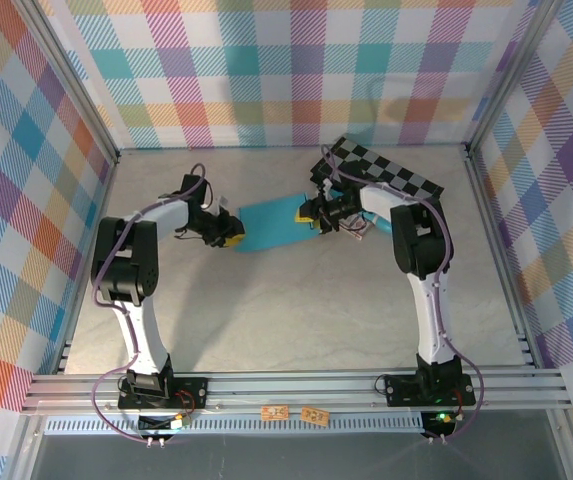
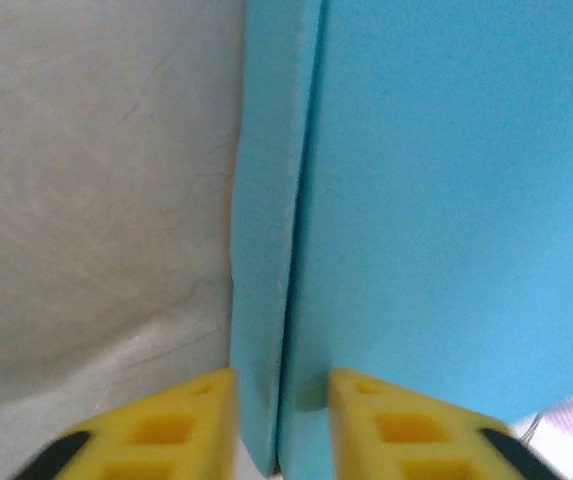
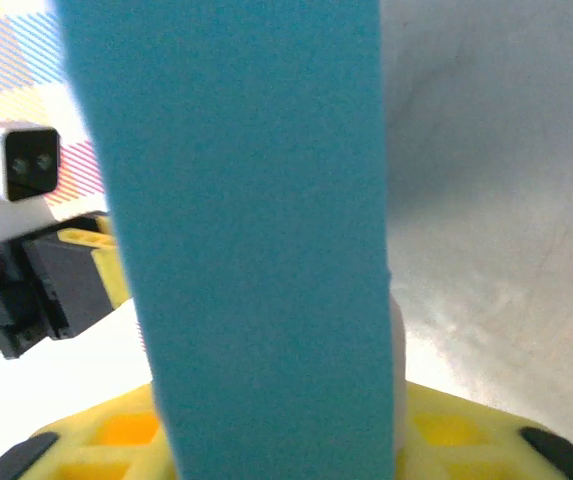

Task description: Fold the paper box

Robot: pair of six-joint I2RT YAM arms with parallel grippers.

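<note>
Teal-blue cardboard lies near the middle of the top view: the paper box (image 1: 271, 222) rests flat on the pale grey table (image 1: 286, 320), a little above the centre of the frame, with one arm at each of its ends.

At the left end of the box is the left gripper (image 1: 228, 230), and its yellow tips touch the edge of the box. In the left wrist view its two yellow fingers (image 2: 176, 435) come up from the bottom of the frame and stand apart. Between them runs a folded edge of the box, a narrow strip beside the wide blue panel that takes the right half of that frame. The grey table takes the left half. The fingers do not seem to press on the cardboard.

At the right end of the box is the right gripper (image 1: 311, 212). In the right wrist view a blue band of the box goes from the top of the frame down between the yellow fingers (image 3: 466, 440), and it takes the whole gap, but these fingers are still closing on the box. At the left of that frame the other gripper shows, black and yellow.

A black-and-grey checkerboard (image 1: 391, 172) lies in the upper right, behind the right arm, near the box but apart from it.
</note>
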